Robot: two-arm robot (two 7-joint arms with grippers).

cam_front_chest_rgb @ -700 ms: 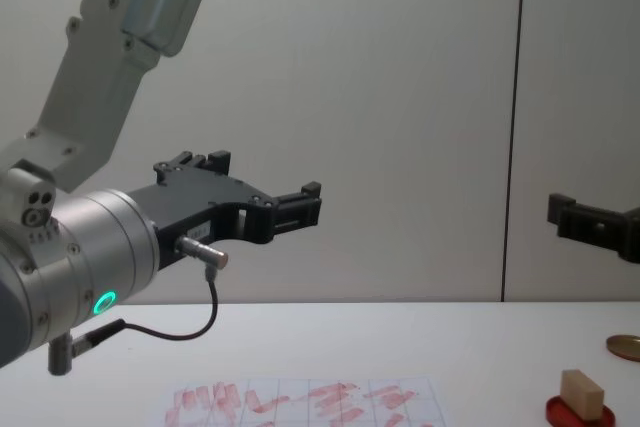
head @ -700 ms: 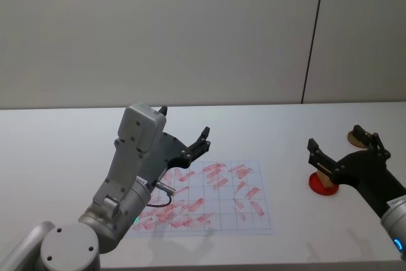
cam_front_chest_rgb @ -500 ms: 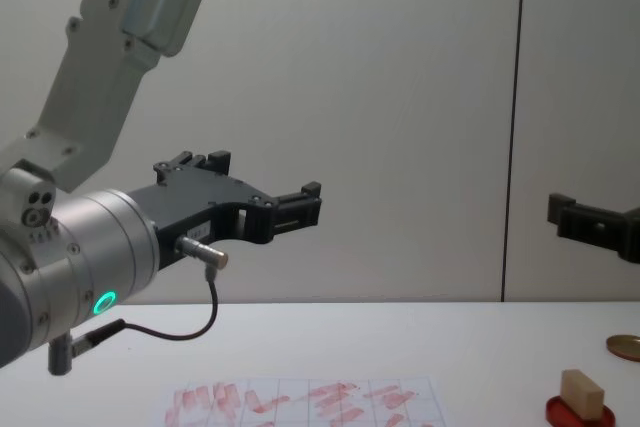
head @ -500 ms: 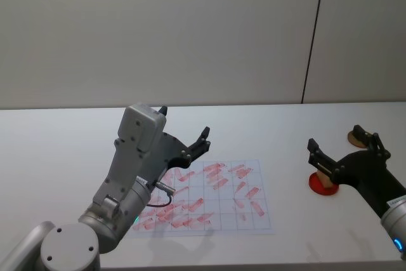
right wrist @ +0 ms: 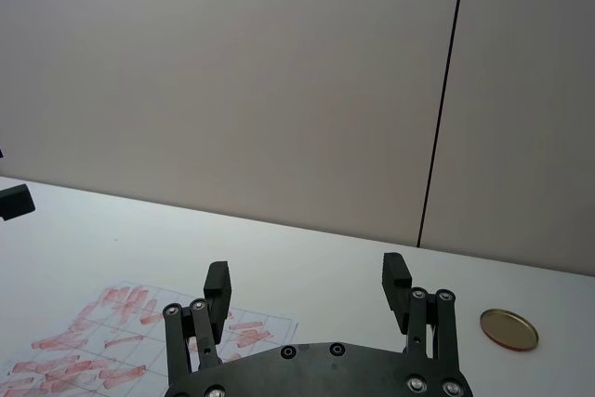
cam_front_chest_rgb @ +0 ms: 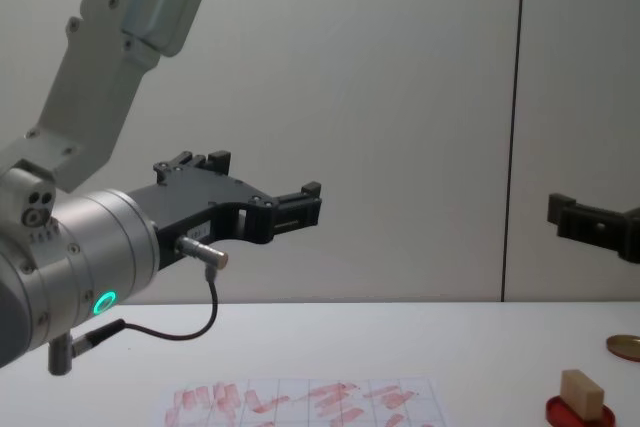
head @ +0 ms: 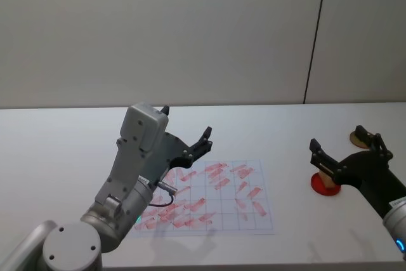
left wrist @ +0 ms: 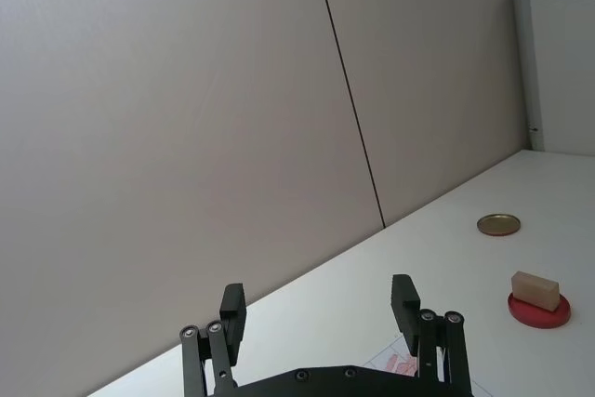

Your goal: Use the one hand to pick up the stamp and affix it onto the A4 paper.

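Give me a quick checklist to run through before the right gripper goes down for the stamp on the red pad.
1. Is the right gripper open? Ok, the jaws are spread wide.
2. Is the stamp free to grasp? Ok, it sits alone on the red ink pad.
3. Is the right gripper centred over the stamp? Cannot tell. The head view puts it near the pad, and the chest view shows it well above the stamp.
4. Is the A4 paper flat on the table? Ok.
5. Is the left gripper out of the way? Not ok for the paper's left part, since it hangs open above it. The right part is free.
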